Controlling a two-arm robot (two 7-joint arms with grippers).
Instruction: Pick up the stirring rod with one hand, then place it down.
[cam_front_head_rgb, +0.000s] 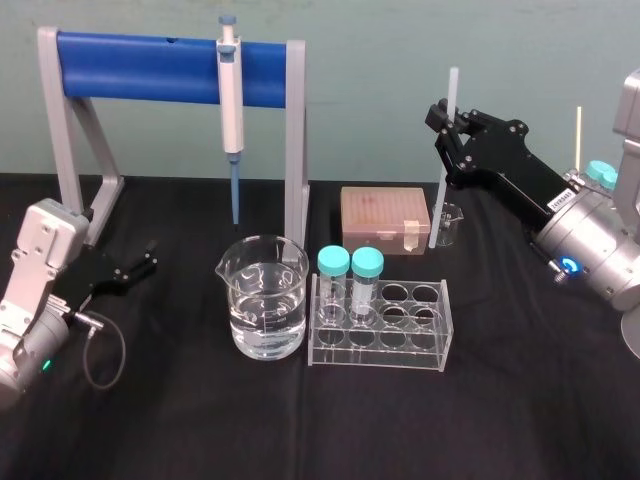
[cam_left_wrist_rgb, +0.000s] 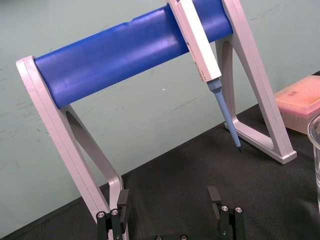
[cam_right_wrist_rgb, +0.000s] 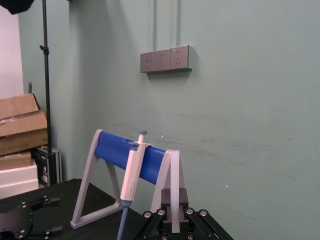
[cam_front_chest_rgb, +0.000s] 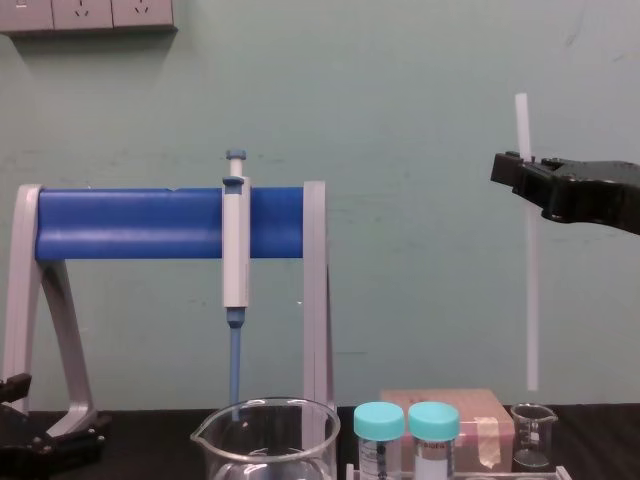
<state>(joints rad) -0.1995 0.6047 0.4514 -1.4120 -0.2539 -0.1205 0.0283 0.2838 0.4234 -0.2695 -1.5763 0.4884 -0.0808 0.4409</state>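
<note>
Right gripper (cam_front_chest_rgb: 520, 170) clamped the rod (cam_front_chest_rgb: 533, 300) in front of the beaker (cam_front_chest_rgb: 532, 435) near the table's (cam_front_head_rgb: 500, 400) far edge. A skewed descent could topple that beaker. Left gripper (cam_front_head_rgb: 148, 257) lay open.

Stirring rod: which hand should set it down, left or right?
Right. The right hand is shut on the stirring rod, holding it upright with its lower end in front of the small beaker. The left hand rests open, low on the robot's left, far from the rod.
</note>
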